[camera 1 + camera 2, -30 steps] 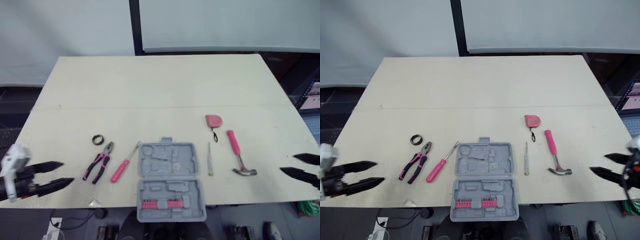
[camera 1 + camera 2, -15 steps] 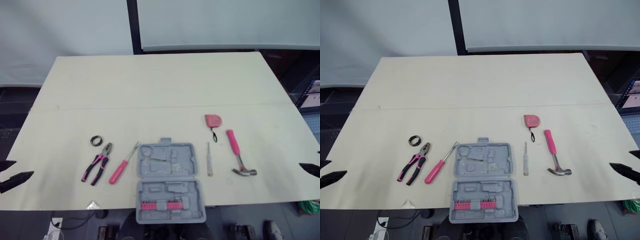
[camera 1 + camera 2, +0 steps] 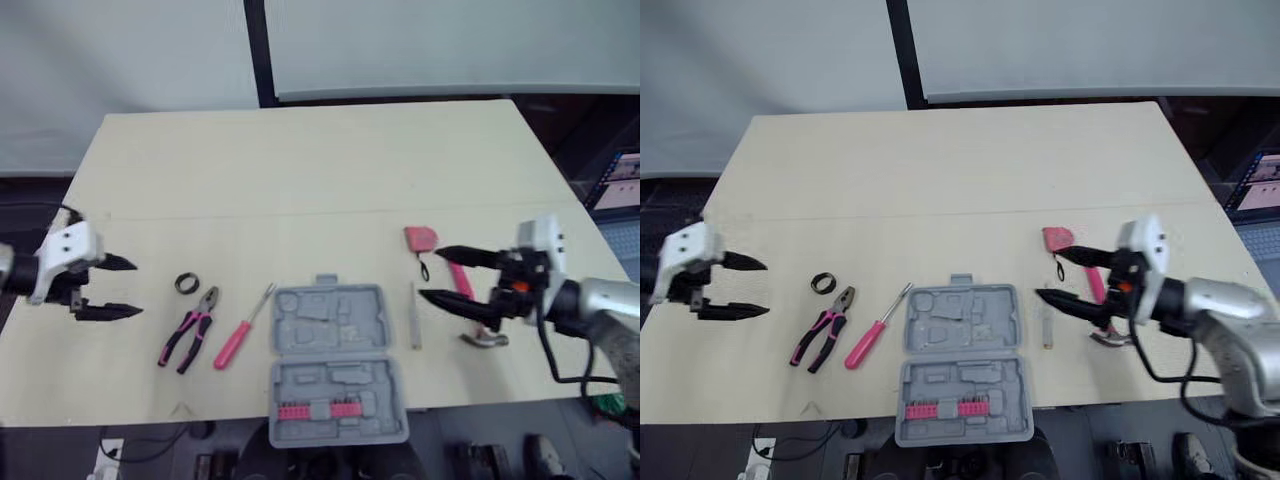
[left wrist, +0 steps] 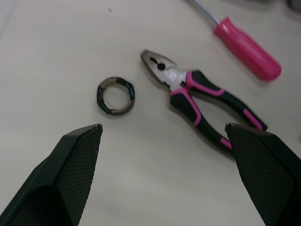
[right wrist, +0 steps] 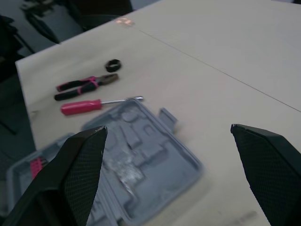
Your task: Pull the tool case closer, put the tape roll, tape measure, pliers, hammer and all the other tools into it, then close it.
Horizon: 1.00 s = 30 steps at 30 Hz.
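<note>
- The grey tool case (image 3: 335, 322) lies open at the table's (image 3: 300, 160) near edge, a row of pink bits (image 3: 310, 410) in its nearer half.
- At its 9 o'clock lie the pink screwdriver (image 3: 238, 340) and, beyond it, the pliers (image 3: 188, 335).
- At its 3 o'clock lie a slim screwdriver (image 3: 415, 322), then the hammer (image 3: 463, 282).
- The right gripper (image 3: 430, 272) hovers over the hammer, fingers spread and empty.
- The left gripper (image 3: 137, 288) sits at 9 o'clock of the tape roll (image 3: 185, 284), fingers wide apart, holding nothing.
- The tape measure (image 3: 421, 238) lies at the case's 1 o'clock.
</note>
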Each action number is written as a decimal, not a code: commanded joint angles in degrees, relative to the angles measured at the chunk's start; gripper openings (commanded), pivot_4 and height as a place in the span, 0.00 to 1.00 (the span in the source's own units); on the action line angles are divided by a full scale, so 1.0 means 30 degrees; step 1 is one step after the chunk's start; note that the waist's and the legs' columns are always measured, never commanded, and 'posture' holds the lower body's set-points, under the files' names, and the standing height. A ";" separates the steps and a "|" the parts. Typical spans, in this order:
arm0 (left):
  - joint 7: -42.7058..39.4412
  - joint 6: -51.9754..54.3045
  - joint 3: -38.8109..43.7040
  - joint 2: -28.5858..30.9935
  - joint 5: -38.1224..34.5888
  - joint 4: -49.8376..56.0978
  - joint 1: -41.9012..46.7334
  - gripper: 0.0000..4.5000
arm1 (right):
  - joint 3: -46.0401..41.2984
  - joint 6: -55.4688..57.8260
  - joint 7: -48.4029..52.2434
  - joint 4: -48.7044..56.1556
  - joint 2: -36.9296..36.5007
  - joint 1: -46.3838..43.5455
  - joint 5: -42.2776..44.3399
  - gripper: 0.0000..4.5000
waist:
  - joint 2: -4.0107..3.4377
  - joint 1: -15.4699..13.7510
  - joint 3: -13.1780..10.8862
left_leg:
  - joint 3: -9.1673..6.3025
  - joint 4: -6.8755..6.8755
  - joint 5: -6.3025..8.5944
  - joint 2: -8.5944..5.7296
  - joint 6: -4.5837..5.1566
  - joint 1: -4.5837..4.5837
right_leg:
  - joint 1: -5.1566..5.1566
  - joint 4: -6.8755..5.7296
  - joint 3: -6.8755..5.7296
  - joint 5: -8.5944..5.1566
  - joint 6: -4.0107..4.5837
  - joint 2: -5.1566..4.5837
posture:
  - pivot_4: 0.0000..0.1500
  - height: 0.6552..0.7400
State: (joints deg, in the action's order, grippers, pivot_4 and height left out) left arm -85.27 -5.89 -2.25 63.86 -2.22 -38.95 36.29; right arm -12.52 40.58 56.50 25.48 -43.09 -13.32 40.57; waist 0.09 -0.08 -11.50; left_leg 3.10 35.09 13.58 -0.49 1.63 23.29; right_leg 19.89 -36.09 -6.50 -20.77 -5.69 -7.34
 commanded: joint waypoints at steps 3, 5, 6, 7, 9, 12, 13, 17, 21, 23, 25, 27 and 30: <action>-0.1167 -0.4773 -0.2775 -0.0864 0.2993 -0.4574 0.3896 1.00 | 0.1802 0.0229 -0.1435 0.1497 0.1269 -0.1402 0.0588 0.99 | 0.0096 0.0052 -0.0007 | 0.0049 0.0028 -0.0014 0.0001 0.0031 -0.0005 | 0.0007 -0.0016 0.0014 0.0019 -0.0035 -0.0008 | 1.00 0.86; -0.0557 -0.5880 -0.3678 -0.1707 0.4049 -0.6169 0.5326 1.00 | 0.2540 0.0024 -0.1846 0.1547 0.1711 -0.1534 0.0167 0.99 | 0.0112 0.0031 0.0000 | 0.0065 0.0036 -0.0019 0.0000 0.0048 -0.0007 | 0.0011 -0.0025 0.0025 0.0032 -0.0056 -0.0022 | 1.00 0.86; -0.0141 -0.6426 -0.4146 -0.2126 0.4657 -0.6894 0.5920 1.00 | 0.2853 -0.0133 -0.2010 0.1612 0.1880 -0.1487 -0.0066 0.99 | 0.0123 0.0025 0.0006 | 0.0068 0.0049 -0.0019 0.0000 0.0054 -0.0007 | 0.0012 -0.0038 0.0027 0.0032 -0.0057 -0.0027 | 1.00 0.86; 0.0251 -0.6903 -0.4537 -0.2407 0.5215 -0.7511 0.6357 1.00 | 0.3074 -0.0261 -0.2141 0.1703 0.1988 -0.1407 -0.0215 0.99 | 0.0131 -0.0012 0.0007 | 0.0068 0.0055 -0.0018 0.0000 0.0056 -0.0007 | 0.0018 -0.0058 0.0028 0.0032 -0.0057 -0.0028 | 1.00 0.86; 0.0656 -0.7792 -0.5053 -0.2820 0.5952 -0.8417 0.6850 1.00 | 0.3343 -0.0465 -0.2319 0.2006 0.2071 -0.1214 -0.0393 0.99 | 0.0139 -0.0089 0.0002 | 0.0073 0.0065 -0.0018 0.0000 0.0061 -0.0002 | 0.0035 -0.0090 0.0032 0.0032 -0.0057 -0.0040 | 1.00 0.86; 0.1174 -0.8276 -0.5299 -0.3590 0.6416 -0.9306 0.7355 0.95 | 0.3486 -0.0409 -0.2580 0.2404 0.2090 -0.1047 -0.0264 1.00 | 0.0167 -0.0059 -0.0005 | 0.0132 0.0071 -0.0016 -0.0001 0.0067 0.0018 | 0.0110 -0.0149 0.0047 0.0033 -0.0057 -0.0055 | 1.00 0.86; 0.1694 -0.8394 -0.5505 -0.3815 0.6798 -0.9519 0.7490 0.88 | 0.3500 -0.0435 -0.2626 0.2539 0.2073 -0.0981 -0.0215 1.00 | 0.0178 -0.0051 -0.0007 | 0.0137 0.0072 -0.0017 -0.0001 0.0068 0.0018 | 0.0119 -0.0156 0.0041 0.0033 -0.0057 -0.0054 | 1.00 0.86; 0.3883 -0.8839 -0.6096 -0.4294 0.8025 -1.0211 0.7667 0.82 | 0.3501 -0.0484 -0.2808 0.3017 0.1884 -0.0532 -0.0263 1.00 | 0.0211 -0.0011 0.0006 | 0.0146 0.0074 -0.0019 0.0000 0.0069 0.0016 | 0.0134 -0.0184 0.0036 0.0033 -0.0057 -0.0063 | 1.00 0.86; 0.5285 -0.8853 -0.6306 -0.4749 0.8560 -1.0559 0.7642 0.82 | 0.3277 -0.0443 -0.2970 0.3441 0.1712 -0.0097 -0.0106 1.00 | 0.0223 0.0042 0.0010 | 0.0169 0.0080 -0.0019 0.0002 0.0069 0.0013 | 0.0152 -0.0210 0.0037 0.0032 -0.0057 -0.0067 | 1.00 0.86; 0.5721 -0.8806 -0.6389 -0.4925 0.8770 -1.0705 0.7569 0.82 | 0.3232 -0.0398 -0.3037 0.3587 0.1656 0.0000 -0.0017 1.00 | 0.0227 0.0032 0.0008 | 0.0174 0.0092 -0.0019 0.0006 0.0069 0.0014 | 0.0164 -0.0237 0.0034 0.0032 -0.0056 -0.0070 | 1.00 0.86; 0.6150 -0.8652 -0.6465 -0.5108 0.8984 -1.0835 0.7525 0.82 | 0.3182 -0.0348 -0.3055 0.3635 0.1618 0.0022 0.0074 1.00 | 0.0229 0.0027 0.0008 | 0.0174 0.0105 -0.0019 0.0011 0.0070 0.0014 | 0.0166 -0.0247 0.0034 0.0032 -0.0056 -0.0071 | 1.00 0.86; 0.6580 -0.8448 -0.6523 -0.5293 0.9209 -1.0963 0.7478 0.82 | 0.3105 -0.0340 -0.3016 0.3572 0.1543 0.0013 0.0122 1.00 | 0.0229 0.0025 0.0009 | 0.0175 0.0126 -0.0017 0.0011 0.0074 0.0016 | 0.0165 -0.0257 0.0036 0.0032 -0.0056 -0.0074 | 1.00 0.86; 0.7209 -0.8155 -0.6531 -0.5547 0.9480 -1.1131 0.7469 0.82 | 0.3039 -0.0382 -0.2940 0.3392 0.1396 -0.0060 0.0107 1.00 | 0.0232 0.0007 0.0009 | 0.0175 0.0159 -0.0011 0.0014 0.0083 0.0020 | 0.0165 -0.0273 0.0039 0.0032 -0.0056 -0.0076 | 1.00 0.86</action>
State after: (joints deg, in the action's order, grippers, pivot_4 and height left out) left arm -64.89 -30.81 -21.64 47.02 25.53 -71.91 58.20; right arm -1.60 40.04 48.01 33.97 -38.29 -13.13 39.75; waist 0.79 -0.05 -11.47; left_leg 3.63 35.58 13.55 -0.45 1.89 23.35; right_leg 20.39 -36.92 -6.38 -20.67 -5.86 -7.57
